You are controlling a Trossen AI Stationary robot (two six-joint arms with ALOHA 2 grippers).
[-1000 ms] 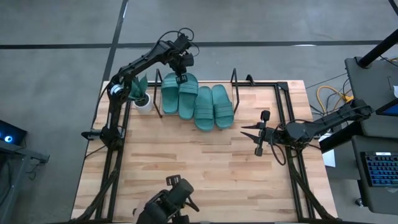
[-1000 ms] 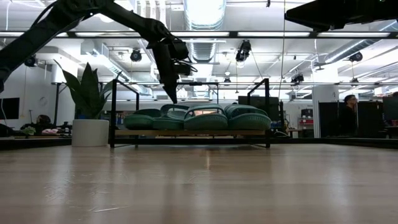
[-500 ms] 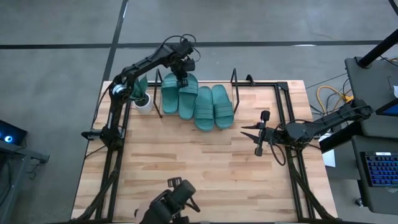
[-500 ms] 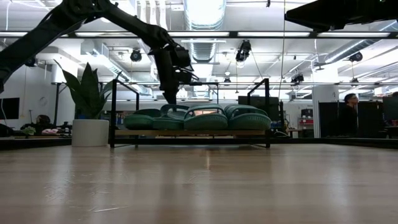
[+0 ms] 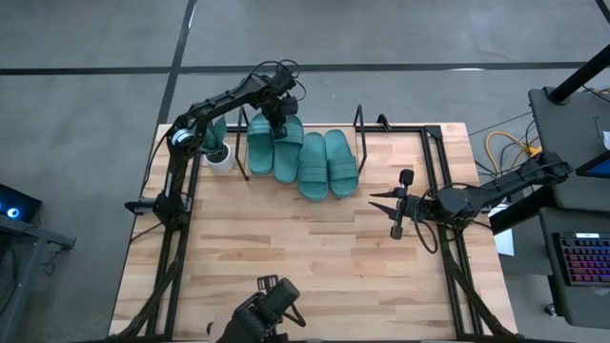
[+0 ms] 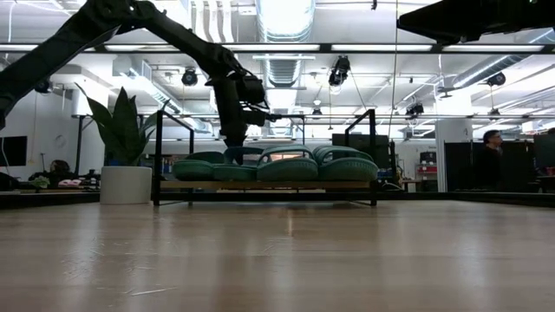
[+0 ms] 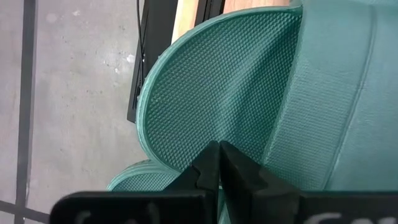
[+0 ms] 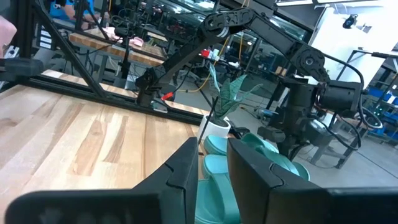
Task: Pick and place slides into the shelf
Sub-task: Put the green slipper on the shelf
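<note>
Several teal slides (image 5: 303, 152) lie side by side on the shelf (image 6: 260, 185) at the table's far edge, soles down on its board. My left gripper (image 5: 277, 122) is shut and points steeply down over the far end of the second slide from the left (image 7: 249, 81). In the low view its tip (image 6: 234, 146) is level with the slide tops. My right gripper (image 5: 394, 204) hangs level over the table's right side, open, with nothing between its fingers (image 8: 186, 168). My left gripper comes from above, and its shut fingertips (image 7: 217, 152) stand at the textured footbed (image 7: 205, 106) near the slide's rounded far end, beside the strap. Whether they touch the footbed I cannot tell. The slide lies flat on the shelf.
A potted plant (image 5: 218, 152) in a white pot stands just left of the shelf. Black wire uprights (image 5: 360, 119) rise at the shelf's ends. A dark camera mount (image 5: 262, 314) sits at the near edge. Bare wood (image 5: 305, 248) fills the middle. A person (image 6: 492, 152) stands in the room beyond.
My left gripper has come down toward the far end of the second slide from the left, staying shut and tipping a little steeper. The slides have kept their places.
</note>
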